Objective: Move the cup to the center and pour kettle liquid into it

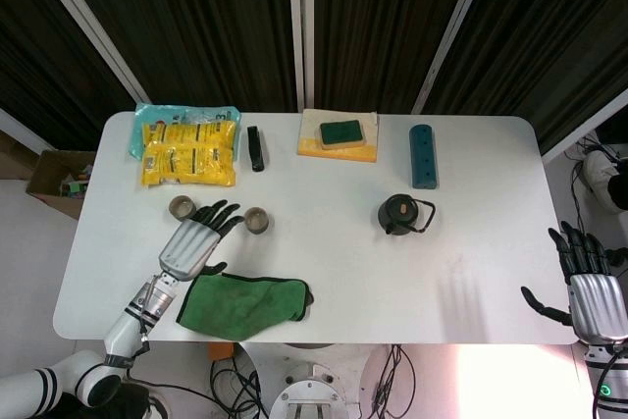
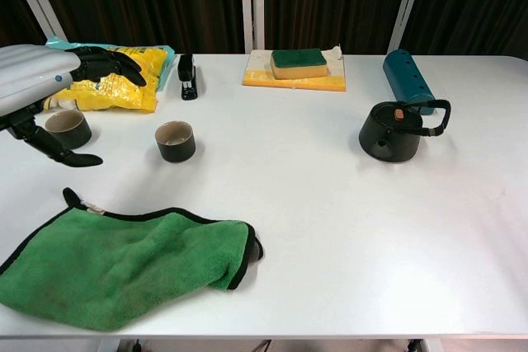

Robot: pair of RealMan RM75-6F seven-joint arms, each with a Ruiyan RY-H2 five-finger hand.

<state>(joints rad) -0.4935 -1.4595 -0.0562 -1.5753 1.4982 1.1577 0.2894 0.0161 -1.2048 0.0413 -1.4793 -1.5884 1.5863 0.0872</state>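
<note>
While both hands spread empty fingers, the cup (image 1: 257, 221) sits left of bare table (image 1: 334, 262).

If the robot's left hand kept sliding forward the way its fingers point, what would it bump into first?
Probably the cup just past the left hand, since its fingers point up and to the right in the head view. Height is unclear, though; the hand may be raised and could pass over it.

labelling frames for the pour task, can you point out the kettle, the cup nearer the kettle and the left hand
kettle (image 2: 389, 139), chest view, on its black body
cup (image 2: 175, 141), chest view, on its outer wall
left hand (image 1: 192, 240), head view, on the silver back of the hand
</note>
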